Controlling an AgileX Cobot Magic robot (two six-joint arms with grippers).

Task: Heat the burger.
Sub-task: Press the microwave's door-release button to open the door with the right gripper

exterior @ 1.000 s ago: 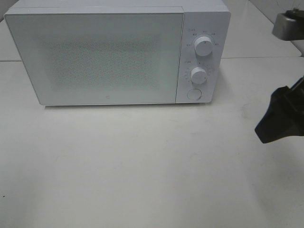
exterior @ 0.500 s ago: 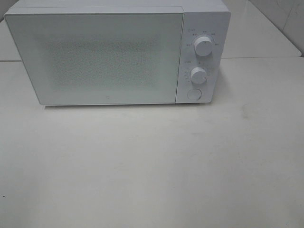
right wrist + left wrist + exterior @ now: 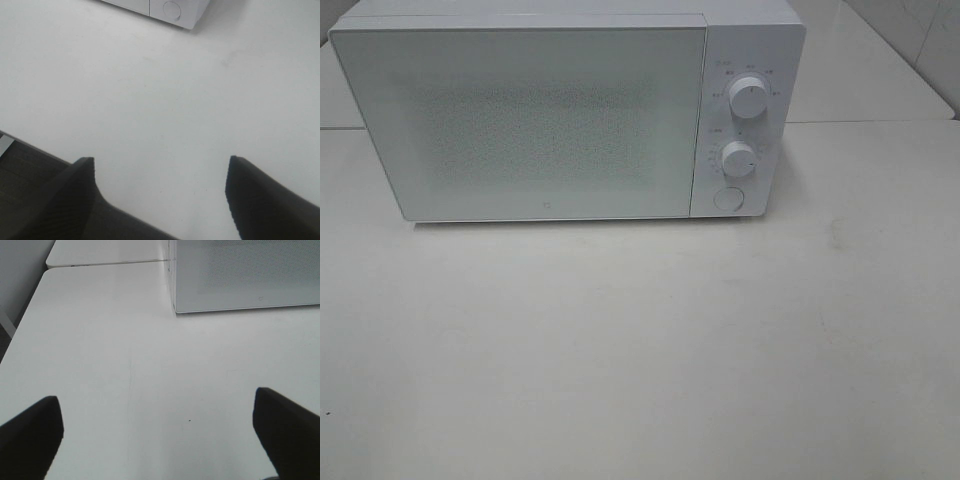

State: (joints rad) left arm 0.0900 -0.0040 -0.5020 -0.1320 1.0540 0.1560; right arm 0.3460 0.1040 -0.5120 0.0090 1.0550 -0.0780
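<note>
Exterior high: we see the microwave [image 3: 567, 112] at the far edge of the surface [image 3: 640, 350], door [image 3: 520, 125] shut, no arm in view. The burger shows nowhere; the frosted door hides whatever is inside, so we cannot tell if it is loaded. Left wrist: left tool [image 3: 157, 407] spread wide, holding nothing, over bare surface off the microwave's front corner. Right wrist: right tool [image 3: 160, 160] also well open, empty, at an edge of the surface, likely parked clear of the door.

Microwave [image 3: 550, 120] white plastic (front speckled, matt); table [image 3: 640, 350] smooth, matt.
</note>
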